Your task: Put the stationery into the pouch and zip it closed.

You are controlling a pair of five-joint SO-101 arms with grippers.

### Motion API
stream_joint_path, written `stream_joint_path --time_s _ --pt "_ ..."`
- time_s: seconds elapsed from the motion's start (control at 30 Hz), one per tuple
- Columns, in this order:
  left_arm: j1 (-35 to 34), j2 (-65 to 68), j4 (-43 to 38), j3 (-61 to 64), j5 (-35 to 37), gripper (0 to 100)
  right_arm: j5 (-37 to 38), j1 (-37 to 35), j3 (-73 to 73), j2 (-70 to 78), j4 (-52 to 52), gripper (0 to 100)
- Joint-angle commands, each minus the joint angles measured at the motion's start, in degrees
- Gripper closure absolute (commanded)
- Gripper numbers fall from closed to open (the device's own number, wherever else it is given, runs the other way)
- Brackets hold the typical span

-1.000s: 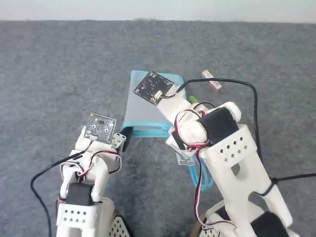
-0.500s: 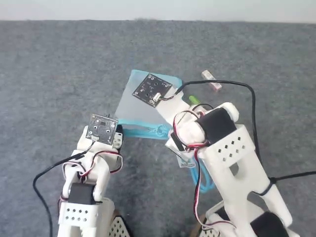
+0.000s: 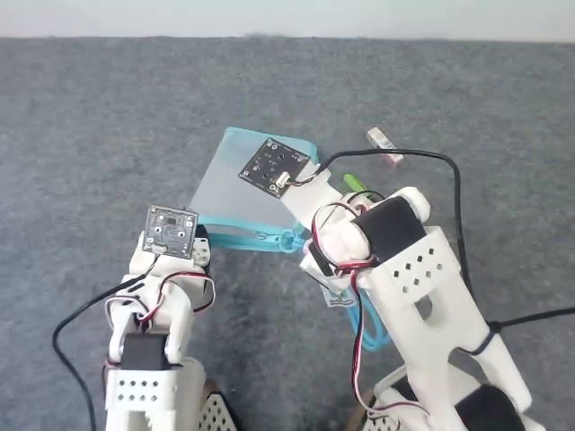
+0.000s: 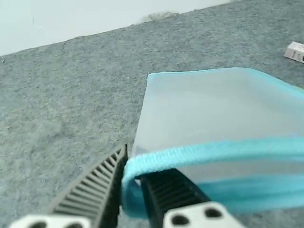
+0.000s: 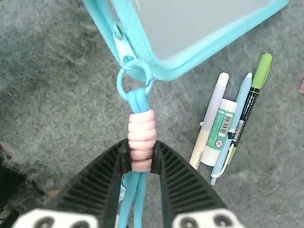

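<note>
A translucent pouch [image 3: 241,184] with a turquoise zip edge lies on the grey carpet, also seen as the pouch [image 4: 213,109] and the pouch [image 5: 199,23]. My left gripper [image 4: 132,190] is shut on the pouch's near corner [image 3: 199,232]. My right gripper [image 5: 141,156] is shut on the pink-wrapped zip cord [image 5: 141,137], which hangs from the zip pull ring [image 5: 134,76]. Pens and a glue stick [image 5: 230,121] lie on the carpet beside the pouch; the green pen tip [image 3: 355,181] shows by the right arm. A small eraser [image 3: 384,145] lies farther off.
Grey carpet [image 3: 108,117] stretches on every side, with a pale wall along its far edge. The right arm's black cable [image 3: 454,197] loops over the right part of the carpet. The cord's turquoise strap [image 3: 368,323] trails under the right arm.
The left gripper has pulled the pouch's corner leftward, swinging the pouch and stretching its zip edge. The right gripper has stayed on the cord.
</note>
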Motion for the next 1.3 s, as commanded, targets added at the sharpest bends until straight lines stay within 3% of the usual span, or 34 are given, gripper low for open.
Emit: stream_joint_path --time_s 0.0,0.13,0.57,0.77,0.87,0.97,1.27 --pt "-1.49 -0.18 -1.67 -0.92 0.97 99 0.26 0.04 -0.53 -3.3 -0.13 97.1" --pt "-2.02 0.09 -0.97 -1.71 2.81 99 0.26 0.4 -0.53 -3.3 0.4 92.0" --pt "-1.76 0.09 3.08 -3.82 5.98 99 0.26 1.19 -0.26 -4.0 0.48 92.6" --pt "-2.11 0.09 2.81 -4.7 7.3 99 1.93 15.52 10.99 -8.22 -9.71 92.5" --pt "-6.07 0.09 2.46 -4.79 8.88 99 1.85 20.97 18.2 -5.76 -15.52 92.2" --pt "-9.49 -0.26 2.46 -4.7 8.97 99 1.76 23.87 21.19 -1.1 -18.42 92.4" --pt "-9.41 -0.35 2.46 -3.3 8.62 99 5.98 32.04 14.95 11.91 -26.77 92.0"
